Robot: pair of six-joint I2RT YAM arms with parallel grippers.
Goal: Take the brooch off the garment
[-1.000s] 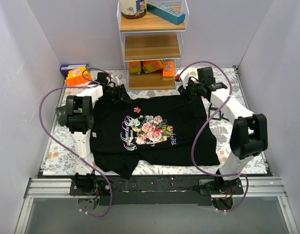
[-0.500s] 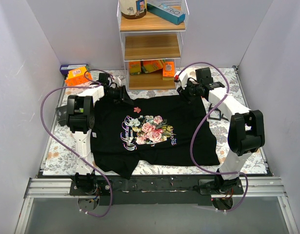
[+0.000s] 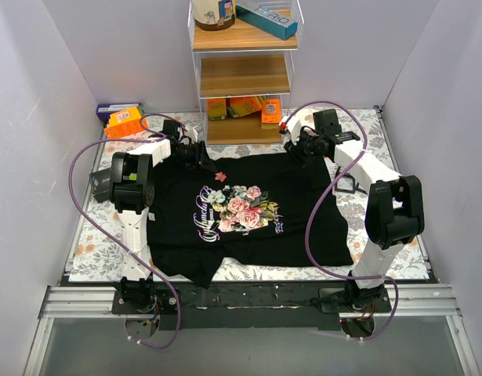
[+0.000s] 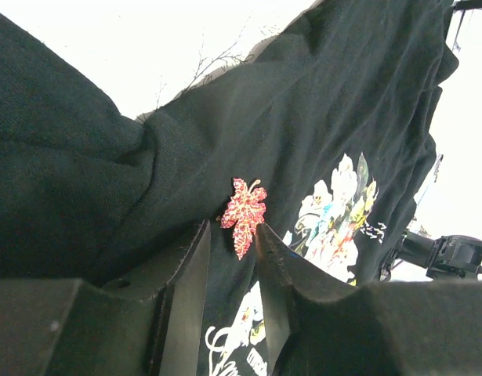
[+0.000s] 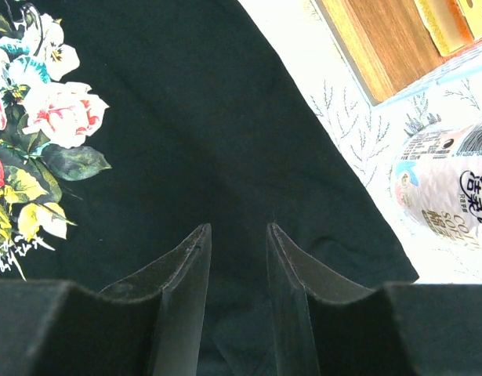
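Observation:
The garment [image 3: 303, 196], a black T-shirt with a rose print [image 3: 239, 205], lies spread on the table. The brooch [image 3: 220, 176], a small red leaf-shaped pin, sits on the chest above the print. In the left wrist view the brooch [image 4: 243, 213] hangs right at the tips of my left gripper [image 4: 231, 229], whose jaws stand apart with its lower point between them. The left gripper [image 3: 208, 162] is low over the shirt's left shoulder. My right gripper [image 5: 237, 229] is open with its tips well above black fabric [image 5: 186, 94] near the right shoulder [image 3: 294, 151].
A wooden shelf unit [image 3: 243, 78] stands just behind the shirt's collar. Orange packets [image 3: 125, 123] lie at the back left. A white bottle [image 5: 444, 188] lies near the right gripper. Purple cables loop over both arms. A small black frame [image 3: 346, 186] lies right of the shirt.
My left gripper has slid to the right along the shoulder, up to the brooch. The right arm shifted slightly left early on, then stayed still.

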